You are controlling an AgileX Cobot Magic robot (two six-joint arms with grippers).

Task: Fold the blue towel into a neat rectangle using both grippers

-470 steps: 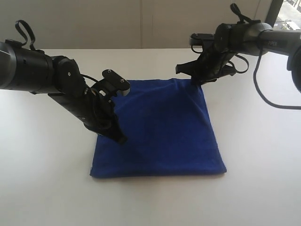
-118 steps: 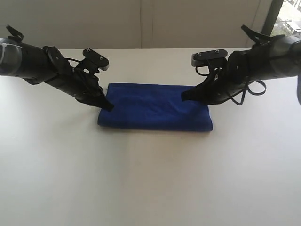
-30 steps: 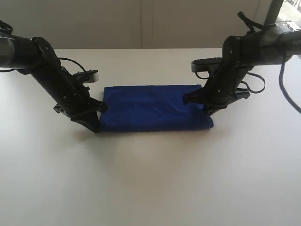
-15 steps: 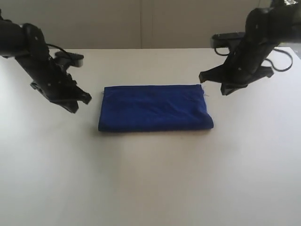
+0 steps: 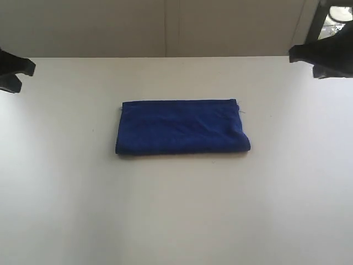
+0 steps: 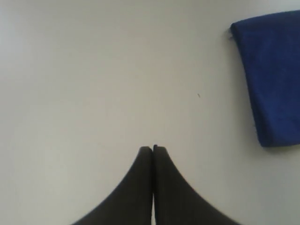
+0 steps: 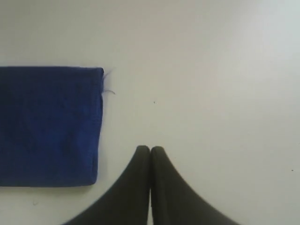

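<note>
Folding looks finished: the blue towel lies rectangular, left end effector and right end effector closed empty, needing only parking.

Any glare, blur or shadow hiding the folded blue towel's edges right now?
Exterior view: even soft light, folded deep-blue microfibre towel sharp, thin shadow along its near edge, bright window only in the far corner. Left wrist view: shut black left gripper soft-focused, towel clear. Right wrist view: shut black right gripper equally soft, towel edge and loose thread crisp.
</note>
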